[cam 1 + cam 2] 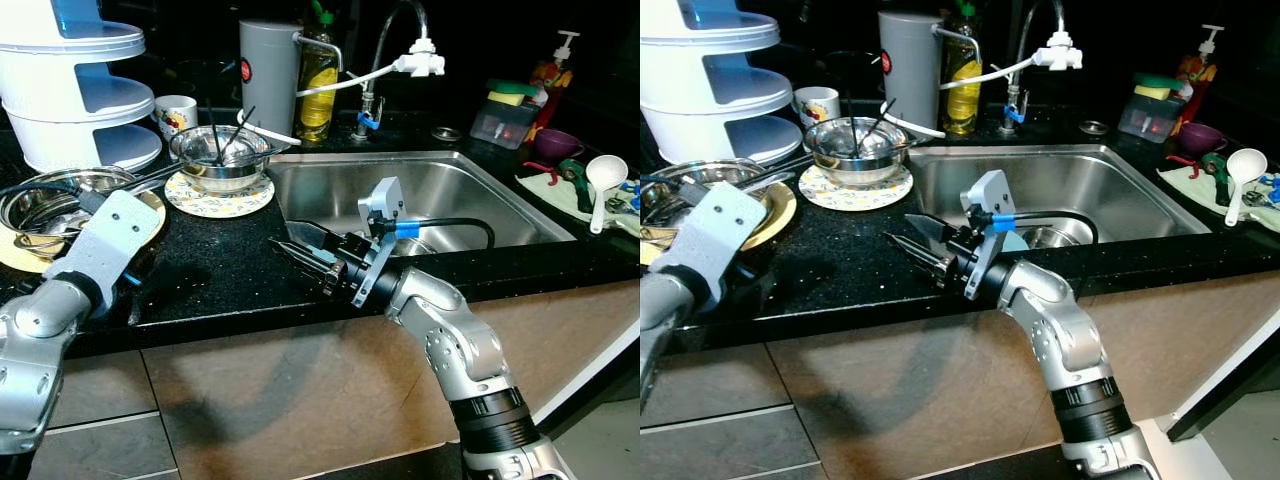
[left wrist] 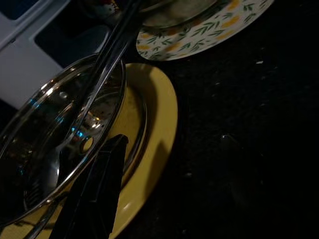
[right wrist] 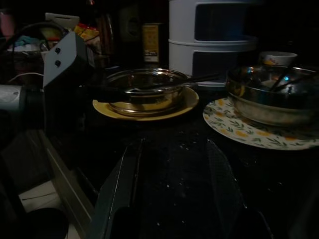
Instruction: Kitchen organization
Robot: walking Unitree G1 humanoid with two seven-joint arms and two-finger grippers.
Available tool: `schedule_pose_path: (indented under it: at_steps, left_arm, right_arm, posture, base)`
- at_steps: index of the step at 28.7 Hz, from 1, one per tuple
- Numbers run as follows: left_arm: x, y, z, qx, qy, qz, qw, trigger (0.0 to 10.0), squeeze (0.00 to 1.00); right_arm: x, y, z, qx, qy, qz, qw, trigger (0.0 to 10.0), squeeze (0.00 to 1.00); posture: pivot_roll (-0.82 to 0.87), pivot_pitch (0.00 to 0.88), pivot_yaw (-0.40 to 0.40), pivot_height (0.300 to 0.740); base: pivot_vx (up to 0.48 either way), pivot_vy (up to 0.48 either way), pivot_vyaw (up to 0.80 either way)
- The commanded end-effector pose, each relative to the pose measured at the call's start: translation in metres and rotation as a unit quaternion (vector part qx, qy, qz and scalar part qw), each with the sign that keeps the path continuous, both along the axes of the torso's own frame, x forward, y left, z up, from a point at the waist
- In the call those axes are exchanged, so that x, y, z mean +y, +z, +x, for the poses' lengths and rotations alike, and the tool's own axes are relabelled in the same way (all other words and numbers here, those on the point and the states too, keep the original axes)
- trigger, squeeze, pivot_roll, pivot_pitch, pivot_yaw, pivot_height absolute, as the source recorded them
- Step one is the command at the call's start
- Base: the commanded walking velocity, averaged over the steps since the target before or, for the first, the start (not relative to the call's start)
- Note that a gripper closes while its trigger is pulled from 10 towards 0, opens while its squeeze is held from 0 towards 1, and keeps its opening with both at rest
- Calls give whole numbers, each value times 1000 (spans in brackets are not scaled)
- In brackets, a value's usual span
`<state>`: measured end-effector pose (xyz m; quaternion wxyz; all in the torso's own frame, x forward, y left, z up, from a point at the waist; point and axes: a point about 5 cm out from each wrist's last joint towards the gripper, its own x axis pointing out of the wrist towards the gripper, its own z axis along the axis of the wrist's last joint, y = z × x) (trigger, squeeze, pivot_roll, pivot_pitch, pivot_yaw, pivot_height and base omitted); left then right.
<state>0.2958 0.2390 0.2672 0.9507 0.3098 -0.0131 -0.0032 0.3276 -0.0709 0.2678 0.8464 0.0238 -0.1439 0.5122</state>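
The right claw (image 1: 300, 250) hovers over the black bench (image 1: 230, 265) near its front edge, beside the sink (image 1: 440, 195), fingers spread and empty. The left claw (image 2: 99, 184) reaches the steel bowl (image 1: 55, 200) on the yellow plate (image 2: 154, 134) at the bench's left end; its spread cannot be told. The right wrist view shows a second bowl (image 3: 271, 97) on a patterned plate (image 3: 249, 132).
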Motion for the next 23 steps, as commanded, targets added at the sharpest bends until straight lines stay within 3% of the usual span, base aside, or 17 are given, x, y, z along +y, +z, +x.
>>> schedule_pose_path:
  at_steps: [1,2,4,5,6,7,8,13,23]
  left_arm:
    - [-6,-5,0,10,-7,3,1000,10000,247]
    - [-7,-8,0,20,-10,18,1000,10000,369]
    - [-7,-9,0,24,-10,29,999,10000,376]
    - [-7,-10,1,29,-8,36,999,10000,325]
    - [-6,-12,1,38,-6,48,998,10000,149]
    - [-6,-12,1,38,-6,48,998,10000,149]
    - [-4,-14,1,47,2,53,997,10000,0]
    - [4,-18,2,62,30,107,992,10000,0]
    - [6,-16,5,60,39,129,989,10000,0]
  right_arm:
    - [-1,1,0,0,-2,-4,1000,10000,0]
    - [-2,1,1,0,-3,-5,1000,10000,0]
    - [-2,1,1,0,-4,-6,1000,10000,0]
    - [-2,0,1,0,-4,-6,1000,10000,0]
    - [-2,0,1,0,-5,-7,1000,10000,0]
    - [-2,0,1,0,-5,-7,1000,10000,0]
    - [-2,0,1,1,-6,-6,1000,10000,0]
    - [-4,2,2,3,-7,-4,1000,10000,0]
    - [-4,5,6,3,-12,1,1000,10000,0]
  posture:
    - [32,141,-89,740]
    - [32,140,-88,740]
    - [32,140,-88,740]
    - [31,138,-89,740]
    - [32,136,-88,740]
    - [32,136,-88,740]
    - [32,132,-88,740]
    - [30,127,-86,740]
    - [30,128,-88,740]
  base:
    - [0,0,0]
    - [0,0,0]
    - [0,0,0]
    - [0,0,0]
    - [0,0,0]
    - [0,0,0]
    - [0,0,0]
    - [0,0,0]
    - [0,0,0]
